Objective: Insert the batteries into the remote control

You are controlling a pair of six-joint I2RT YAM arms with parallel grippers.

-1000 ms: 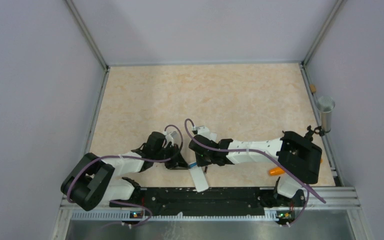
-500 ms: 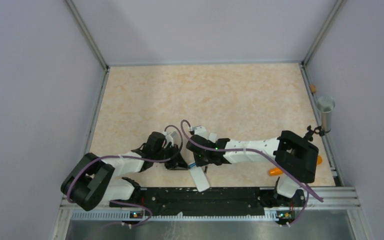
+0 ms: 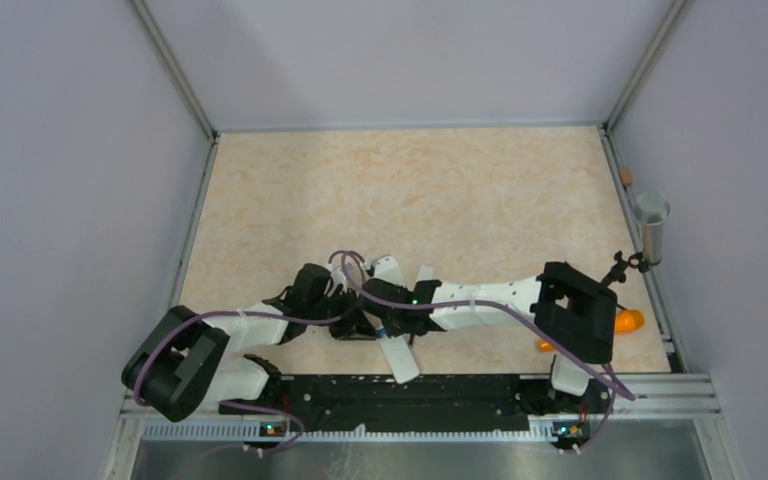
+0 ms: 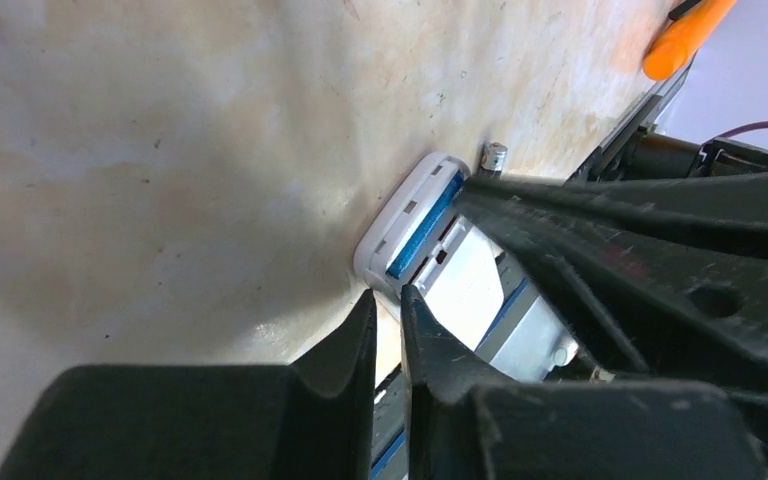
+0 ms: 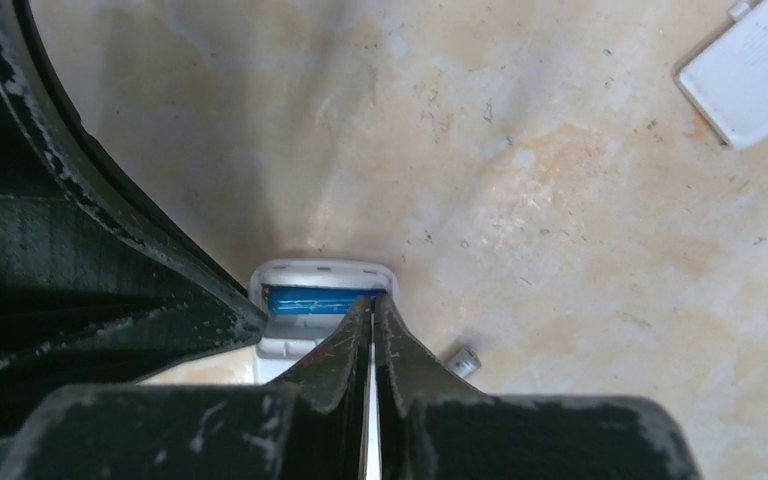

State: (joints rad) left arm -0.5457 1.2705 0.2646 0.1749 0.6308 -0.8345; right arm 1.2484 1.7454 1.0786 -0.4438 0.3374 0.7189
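Right wrist view: blue battery (image 5: 315, 300) is sitting in the remote control (image 5: 320, 272) near the table's (image 5: 560, 220) near edge. Other battery (image 5: 463, 361) is lying loose beside it, still waiting. Right pincer (image 5: 371, 305) is pinched fully closed, empty; left pincer (image 4: 388, 300) is nearly closed, grip unclear.

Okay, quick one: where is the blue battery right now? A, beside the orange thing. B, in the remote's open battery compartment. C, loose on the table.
B: the blue battery lies inside the open compartment of the remote control, while the other battery lies loose on the table beside it.
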